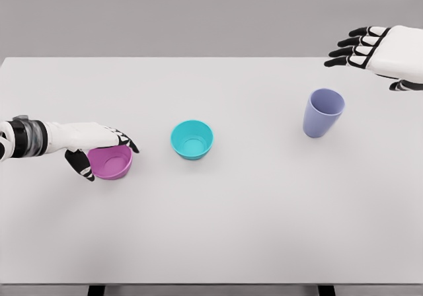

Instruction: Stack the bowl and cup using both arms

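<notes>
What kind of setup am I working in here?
Likely a simulated tabletop test bench: a bare white table against a grey backdrop, holding only a purple bowl, teal bowl and lavender cup.

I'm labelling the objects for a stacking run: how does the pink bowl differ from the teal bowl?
The pink bowl sits at the table's left, the teal bowl near the middle. The left robot hand is wrapped around the pink bowl's rim, while the teal bowl stands free, touched by nothing. Colour differs: pink versus teal. Both are upright, open-topped and look similar in size.
</notes>
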{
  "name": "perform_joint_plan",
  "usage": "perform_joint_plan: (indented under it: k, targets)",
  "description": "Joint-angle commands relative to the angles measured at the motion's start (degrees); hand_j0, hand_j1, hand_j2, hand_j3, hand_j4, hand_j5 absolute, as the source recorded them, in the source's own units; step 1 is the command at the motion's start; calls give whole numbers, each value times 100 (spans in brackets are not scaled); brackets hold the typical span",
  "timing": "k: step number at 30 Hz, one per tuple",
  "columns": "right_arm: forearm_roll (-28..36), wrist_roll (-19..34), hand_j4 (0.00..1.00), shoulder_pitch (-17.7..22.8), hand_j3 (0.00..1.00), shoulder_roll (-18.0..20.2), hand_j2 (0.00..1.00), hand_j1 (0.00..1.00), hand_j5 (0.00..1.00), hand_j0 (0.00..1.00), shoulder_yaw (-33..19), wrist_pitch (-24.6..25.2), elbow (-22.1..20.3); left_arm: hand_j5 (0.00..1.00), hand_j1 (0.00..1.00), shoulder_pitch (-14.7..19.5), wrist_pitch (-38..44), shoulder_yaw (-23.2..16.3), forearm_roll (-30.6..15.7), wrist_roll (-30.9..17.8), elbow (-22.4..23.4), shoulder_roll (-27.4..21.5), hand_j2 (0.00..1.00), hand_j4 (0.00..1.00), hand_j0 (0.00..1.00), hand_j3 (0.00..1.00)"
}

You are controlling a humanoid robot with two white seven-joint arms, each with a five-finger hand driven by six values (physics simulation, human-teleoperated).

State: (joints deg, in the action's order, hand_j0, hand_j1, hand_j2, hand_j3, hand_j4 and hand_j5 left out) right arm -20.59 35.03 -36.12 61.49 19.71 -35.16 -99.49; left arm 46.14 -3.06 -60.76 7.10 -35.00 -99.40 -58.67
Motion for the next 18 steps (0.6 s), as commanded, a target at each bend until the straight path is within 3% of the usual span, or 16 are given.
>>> perform_joint_plan:
  k: [1, 18]
  targets:
    - [20, -3, 100, 0, 100, 12, 100, 100, 100, 100, -2, 16, 0, 79, 79, 9, 7, 2, -15, 0, 0, -4, 79, 79, 79, 79]
    - [20, -3, 100, -9, 100, 38, 100, 100, 100, 100, -2, 16, 0, 73, 73, 211, -81, 90, -94, 0, -79, -57, 73, 73, 73, 73]
